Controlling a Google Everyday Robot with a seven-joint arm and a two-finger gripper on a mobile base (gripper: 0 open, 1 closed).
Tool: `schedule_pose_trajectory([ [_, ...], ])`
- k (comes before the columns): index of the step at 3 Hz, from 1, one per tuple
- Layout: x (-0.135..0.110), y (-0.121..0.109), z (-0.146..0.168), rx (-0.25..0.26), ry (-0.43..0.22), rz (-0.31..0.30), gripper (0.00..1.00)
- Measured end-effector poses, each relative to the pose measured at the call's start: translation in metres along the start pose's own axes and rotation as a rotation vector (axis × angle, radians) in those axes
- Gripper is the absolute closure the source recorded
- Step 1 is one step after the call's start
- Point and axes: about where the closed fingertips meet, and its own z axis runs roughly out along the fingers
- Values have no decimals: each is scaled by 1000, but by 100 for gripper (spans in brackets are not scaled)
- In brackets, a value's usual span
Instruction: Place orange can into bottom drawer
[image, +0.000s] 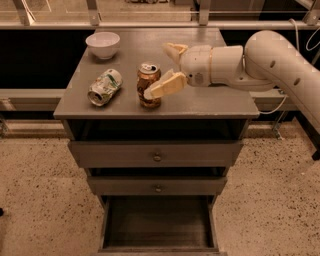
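Observation:
The orange can (148, 79) stands upright on the grey cabinet top (210, 100), near its front middle. My gripper (158, 70) is open and sits just right of the can at can height. Its near finger (167, 85) crosses in front of the can's right side, and its far finger (175, 49) points behind the can. I cannot tell whether either finger touches it. The bottom drawer (157, 225) is pulled open below, and its dark interior holds nothing.
A crushed white-green can (105, 87) lies left of the orange can. A white bowl (103, 44) stands at the back left of the top. Two shallower drawers with small knobs (157, 157) are shut. My arm (280, 65) reaches in from the right.

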Motion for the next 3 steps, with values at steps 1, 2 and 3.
schedule_pose_trajectory([
  [1, 16, -3, 14, -14, 17, 55, 0],
  [2, 32, -5, 32, -33, -6, 160, 22],
  [3, 39, -2, 36, -50, -20, 217, 45],
])
